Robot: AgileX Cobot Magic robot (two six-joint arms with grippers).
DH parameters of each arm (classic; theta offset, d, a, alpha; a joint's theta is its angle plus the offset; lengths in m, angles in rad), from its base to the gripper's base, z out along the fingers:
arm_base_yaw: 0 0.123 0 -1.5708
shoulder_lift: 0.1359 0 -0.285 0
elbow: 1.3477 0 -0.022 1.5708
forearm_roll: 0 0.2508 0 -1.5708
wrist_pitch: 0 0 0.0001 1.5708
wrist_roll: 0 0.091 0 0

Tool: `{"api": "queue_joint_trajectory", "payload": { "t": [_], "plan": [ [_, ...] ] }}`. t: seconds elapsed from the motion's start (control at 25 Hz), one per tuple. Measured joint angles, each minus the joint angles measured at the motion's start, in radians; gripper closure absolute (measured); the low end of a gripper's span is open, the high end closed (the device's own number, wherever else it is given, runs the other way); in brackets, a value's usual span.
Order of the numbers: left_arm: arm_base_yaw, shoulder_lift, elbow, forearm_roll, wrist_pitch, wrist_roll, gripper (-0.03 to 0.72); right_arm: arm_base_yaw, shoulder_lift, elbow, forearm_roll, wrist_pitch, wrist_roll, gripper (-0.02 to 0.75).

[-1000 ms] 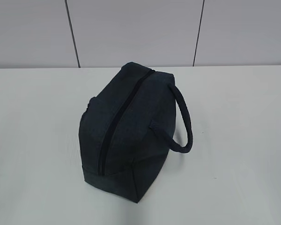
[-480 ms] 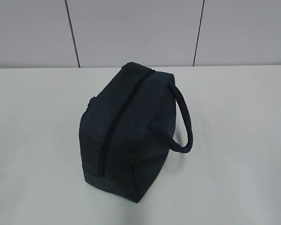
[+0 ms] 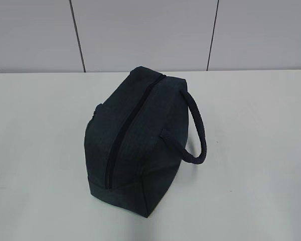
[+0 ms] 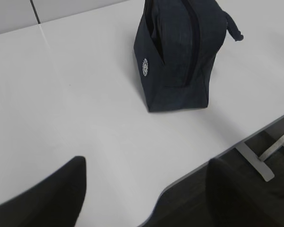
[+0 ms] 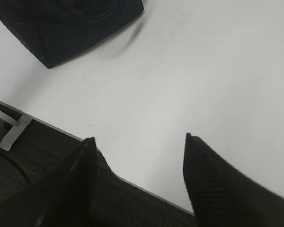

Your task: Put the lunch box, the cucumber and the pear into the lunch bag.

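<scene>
From the left wrist camera, the left gripper (image 4: 144,189) hangs over the near table edge with its two dark fingers (image 4: 52,194) spread wide and nothing between them. The right gripper (image 5: 138,182) shows the same in the right wrist view: fingers (image 5: 217,184) wide apart, empty, above the table's front edge, with dark floor and a small metal bracket (image 5: 12,130) at about 9 o'clock.

Farther out, the lunch bag (image 3: 135,135) stands alone near the middle of the white table (image 3: 256,150). Its long top zipper (image 3: 128,133) is closed and runs from about 7 o'clock, the near end, to about 1 o'clock, the far end. One thick looped handle (image 3: 198,133) curves out on the bag's 3 o'clock side. In the left wrist view the bag sits at about 1 o'clock, a small round white logo (image 4: 145,67) on its side panel.

The lunch box, the cucumber and the pear appear in no view. Beyond the table, at 12 o'clock, stands a pale panelled wall (image 3: 145,32).
</scene>
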Motion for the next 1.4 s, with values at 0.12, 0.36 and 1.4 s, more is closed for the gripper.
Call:
{"api": "queue_joint_trajectory", "payload": {
  "t": [0.12,0.36,1.4],
  "plan": [
    [0.0,0.0,0.007,0.028,-0.046,0.007,0.223,0.0,0.0,0.0,0.0,-0.002,0.0,0.281],
    [0.0,0.0,0.032,0.056,-0.076,0.009,0.223,0.0,0.0,0.0,0.0,-0.006,0.0,0.281],
    [0.303,0.0,0.037,0.056,-0.079,0.009,0.223,-0.278,-0.041,0.0,-0.008,-0.008,0.001,0.281]
  ]
}}
